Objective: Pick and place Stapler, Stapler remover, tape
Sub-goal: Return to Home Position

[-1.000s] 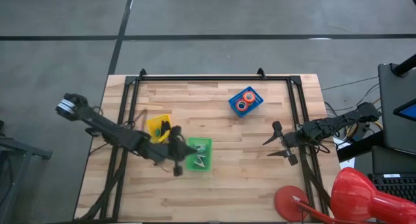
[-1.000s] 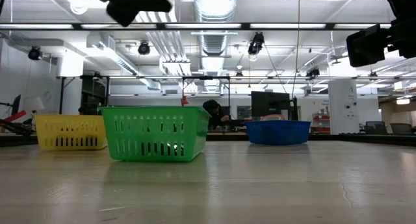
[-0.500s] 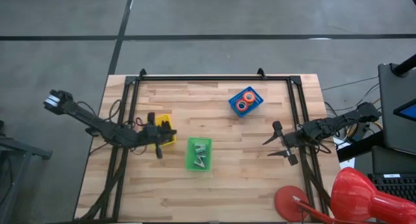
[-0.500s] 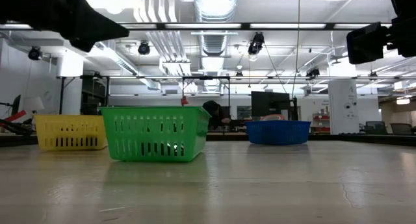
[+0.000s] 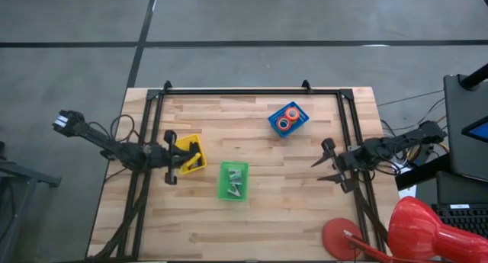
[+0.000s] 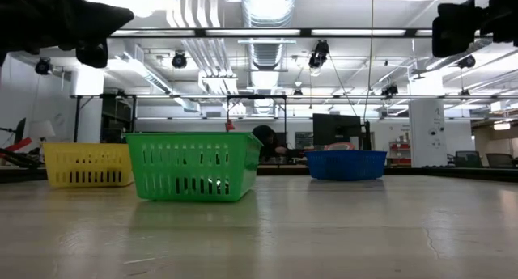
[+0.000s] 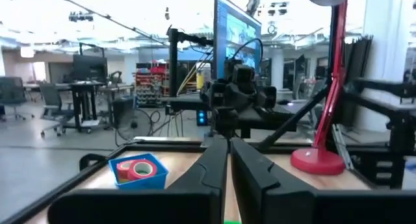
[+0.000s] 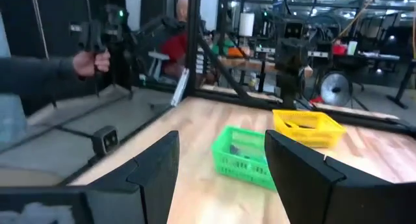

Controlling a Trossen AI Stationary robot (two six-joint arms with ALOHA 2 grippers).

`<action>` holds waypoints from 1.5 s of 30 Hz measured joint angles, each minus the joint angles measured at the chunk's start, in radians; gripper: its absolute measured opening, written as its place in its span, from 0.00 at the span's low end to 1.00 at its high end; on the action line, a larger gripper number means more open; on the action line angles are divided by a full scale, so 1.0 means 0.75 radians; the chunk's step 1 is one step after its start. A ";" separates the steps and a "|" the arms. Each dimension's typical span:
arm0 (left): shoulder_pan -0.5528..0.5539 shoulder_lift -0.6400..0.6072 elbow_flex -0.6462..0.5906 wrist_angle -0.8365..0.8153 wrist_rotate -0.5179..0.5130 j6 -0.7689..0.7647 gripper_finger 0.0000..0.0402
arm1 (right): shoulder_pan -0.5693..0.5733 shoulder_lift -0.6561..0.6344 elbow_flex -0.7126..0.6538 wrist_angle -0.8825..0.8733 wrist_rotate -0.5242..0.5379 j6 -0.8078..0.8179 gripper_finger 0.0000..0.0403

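Observation:
The black stapler (image 5: 195, 149) lies in the yellow basket (image 5: 186, 143), partly under my left gripper (image 5: 191, 158), which hovers above that basket, shut and empty; its fingers (image 7: 208, 169) point toward the table's right. Grey stapler removers (image 5: 235, 185) lie in the green basket (image 5: 233, 181). Red and orange tape rolls (image 5: 287, 120) sit in the blue basket (image 5: 277, 123), also seen in the left wrist view (image 7: 136, 171). My right gripper (image 5: 326, 162) hangs open and empty near the table's right edge, well above the table top.
A black frame (image 5: 252, 91) runs along the far edge and both sides of the table. A red lamp (image 5: 412, 226) stands on the table near its near right corner. In the right wrist view a person's hand (image 8: 90, 62) shows beyond the table. Bare wood (image 5: 274, 217) lies near the front edge.
My left gripper has drawn back from above the green basket toward the table's left, and now hangs over the yellow basket. The baskets and their contents have stayed where they were.

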 joint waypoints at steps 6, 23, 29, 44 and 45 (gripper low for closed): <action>0.001 -0.150 -0.005 -0.198 -0.061 -0.040 0.06 | -0.001 -0.049 0.110 -0.316 0.123 -0.081 0.54; 0.001 -0.229 -0.006 -0.375 -0.036 0.199 0.06 | -0.025 -0.154 -0.152 -0.027 0.005 -0.157 0.54; 0.001 -0.224 -0.006 -0.421 -0.037 0.158 0.06 | -0.026 -0.141 -0.152 -0.039 0.007 -0.315 0.54; 0.001 -0.222 -0.007 -0.425 -0.037 0.158 0.06 | -0.026 -0.134 -0.152 -0.039 0.006 -0.325 0.54; 0.001 -0.222 -0.007 -0.425 -0.038 0.158 0.06 | -0.026 -0.134 -0.152 -0.039 0.006 -0.325 0.54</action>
